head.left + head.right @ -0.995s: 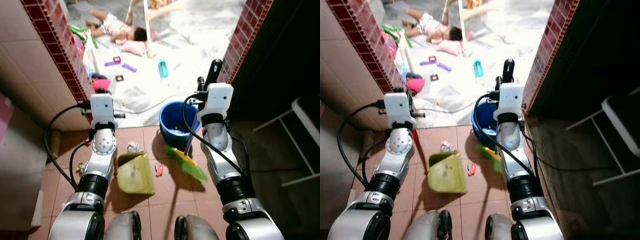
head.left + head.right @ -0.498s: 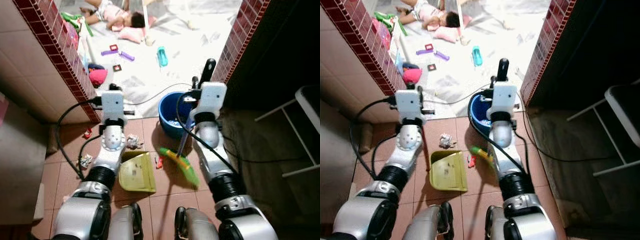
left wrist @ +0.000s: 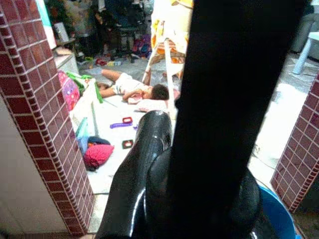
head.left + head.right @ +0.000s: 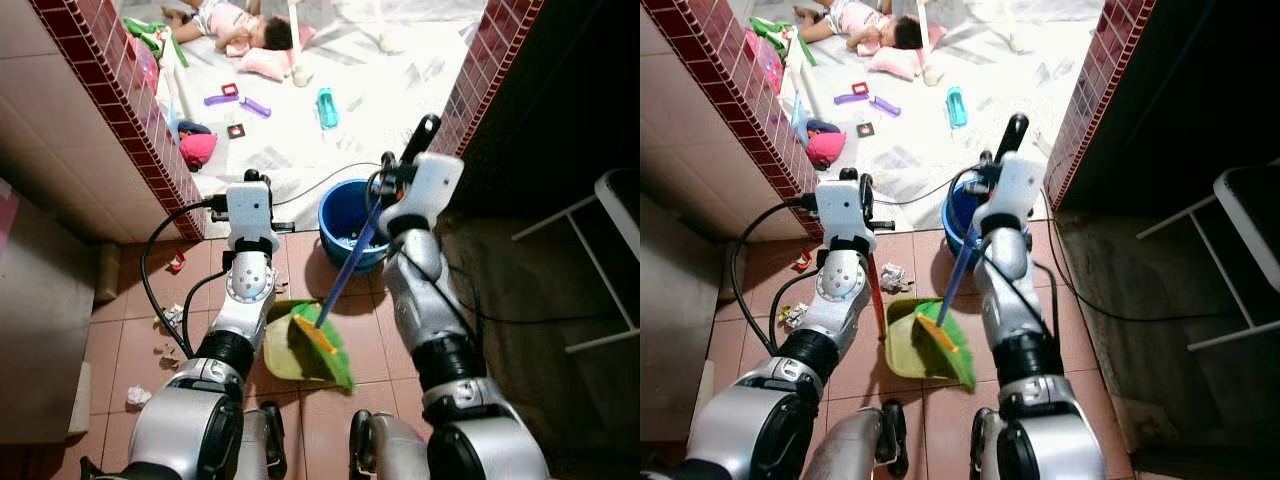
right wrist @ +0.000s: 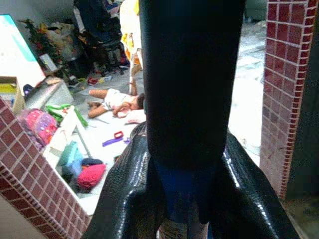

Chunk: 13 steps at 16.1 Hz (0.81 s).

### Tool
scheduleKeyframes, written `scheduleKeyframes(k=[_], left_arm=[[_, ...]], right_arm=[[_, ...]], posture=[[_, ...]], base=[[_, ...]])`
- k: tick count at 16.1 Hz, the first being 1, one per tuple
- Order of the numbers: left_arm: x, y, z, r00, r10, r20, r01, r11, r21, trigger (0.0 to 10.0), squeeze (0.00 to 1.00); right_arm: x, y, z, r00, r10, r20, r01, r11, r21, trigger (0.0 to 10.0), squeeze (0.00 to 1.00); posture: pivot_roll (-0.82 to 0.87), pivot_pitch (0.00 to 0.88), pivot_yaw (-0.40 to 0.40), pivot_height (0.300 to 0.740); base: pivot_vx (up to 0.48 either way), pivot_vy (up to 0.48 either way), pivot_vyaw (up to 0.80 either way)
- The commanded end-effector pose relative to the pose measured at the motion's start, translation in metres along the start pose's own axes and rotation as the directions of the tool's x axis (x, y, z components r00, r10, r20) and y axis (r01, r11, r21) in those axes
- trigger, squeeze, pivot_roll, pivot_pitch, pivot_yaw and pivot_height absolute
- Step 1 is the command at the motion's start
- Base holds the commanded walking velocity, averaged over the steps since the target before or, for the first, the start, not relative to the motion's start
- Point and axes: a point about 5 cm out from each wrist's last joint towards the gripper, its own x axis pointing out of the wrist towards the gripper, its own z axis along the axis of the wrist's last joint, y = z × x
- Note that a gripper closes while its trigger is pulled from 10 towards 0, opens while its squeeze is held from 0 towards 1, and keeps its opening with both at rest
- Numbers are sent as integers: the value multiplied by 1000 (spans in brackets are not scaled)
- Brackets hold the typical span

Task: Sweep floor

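Now your right gripper [image 4: 392,183] grips the blue-handled broom [image 4: 322,340] over the yellow dustpan [image 4: 902,345], held by your closed left gripper [image 4: 866,225]. Tilt it and debris spills.

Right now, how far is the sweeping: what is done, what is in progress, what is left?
Done: nothing certain; the dustpan's contents are hidden. In hand: the right gripper holds the broom, its green bristles over the dustpan, whose red handle is at the left gripper. Left: crumpled paper beside the dustpan and scraps near the wall.
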Motion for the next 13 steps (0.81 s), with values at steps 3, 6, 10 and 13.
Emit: scheduleKeyframes(k=[3, 6, 10, 13], left_arm=[[-13, -11, -27, 982, -2, -189, -11, 997, -70, 10000, 0], [-7, -14, -24, 975, -46, -220, -5, 974, -225, 10000, 0], [3, -8, -12, 988, -38, -150, 11, 984, -180, 10000, 0], [12, 14, -12, 974, 90, -206, -104, 993, -62, 10000, 0]], right_arm=[[11, 11, 23, 998, 47, 48, -52, 993, 107, 10000, 0], [22, 13, 39, 991, 101, 91, -107, 992, 64, 10000, 0], [32, 9, 59, 970, 184, 159, -172, 982, -83, 10000, 0], [33, -4, 73, 959, 179, 221, -151, 979, -140, 10000, 0]], posture=[[-165, 208, 15, 740], [-166, 168, 8, 740], [-165, 118, -4, 740], [-162, 78, -17, 740]], base=[[0, 0, 0], [0, 0, 0], [0, 0, 0], [0, 0, 0]])
